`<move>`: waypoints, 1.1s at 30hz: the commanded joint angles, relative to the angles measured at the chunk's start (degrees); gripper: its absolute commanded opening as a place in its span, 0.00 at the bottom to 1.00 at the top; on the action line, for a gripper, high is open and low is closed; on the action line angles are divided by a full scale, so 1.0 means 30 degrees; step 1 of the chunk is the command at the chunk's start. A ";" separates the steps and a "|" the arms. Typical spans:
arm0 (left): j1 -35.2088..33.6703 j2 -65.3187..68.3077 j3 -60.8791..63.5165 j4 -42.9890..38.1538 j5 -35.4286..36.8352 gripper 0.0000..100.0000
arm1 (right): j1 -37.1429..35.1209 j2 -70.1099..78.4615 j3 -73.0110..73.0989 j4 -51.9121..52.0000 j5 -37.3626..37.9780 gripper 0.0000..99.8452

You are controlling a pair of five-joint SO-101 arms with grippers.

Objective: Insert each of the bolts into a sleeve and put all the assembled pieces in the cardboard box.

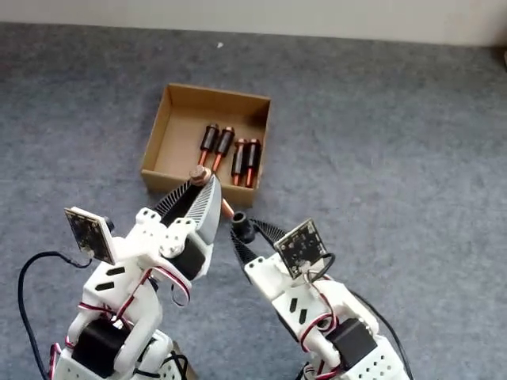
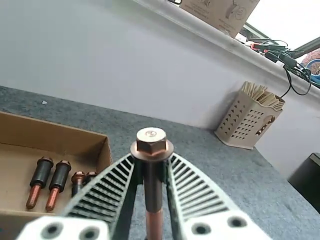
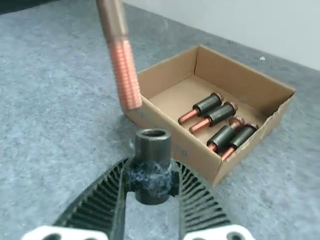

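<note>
My left fingers point(image 2: 107, 187) are pinched narrow on the bolt point(image 2: 151, 145). Its head sits at the cardboard box's point(image 1: 178, 99) near wall, thread slanting away from the box. Just in front of the box, my right fingers point(image 3: 100, 205) clamp the sleeve point(image 3: 152, 165), mouth up, close under the bolt's tip, not touching. Four assembled pieces point(image 1: 230, 150) lie inside the box.

A: Lighting?
B: Soft, even, diffuse. Grey mat point(image 1: 396, 119) is flat-lit; weak shadows just inside the cardboard box point(image 1: 176, 103) walls.
A: Glare?
B: Window point(image 2: 295, 20) far beyond the left gripper point(image 2: 151, 162) is blown out. Small glint on the bolt point(image 2: 151, 136) head in its jaws.
</note>
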 commanded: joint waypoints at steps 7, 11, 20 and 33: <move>0.0161 -0.0161 -0.0806 -0.0440 -0.0147 0.01 | -0.0308 -0.0308 -0.0132 -0.2300 0.2432 0.00; 0.0249 -0.0132 -0.0689 -0.0440 -0.0117 0.01 | -0.0308 -0.0308 -0.0161 -0.2300 0.2432 0.00; 0.0278 -0.0132 0.0425 -0.0527 -0.0059 0.01 | -0.1451 -0.0308 -0.0220 -0.2212 0.2432 0.00; 0.0396 -0.0161 0.0308 0.1700 -0.2842 0.01 | -0.1304 -0.0308 -0.0190 -0.2271 0.2344 0.00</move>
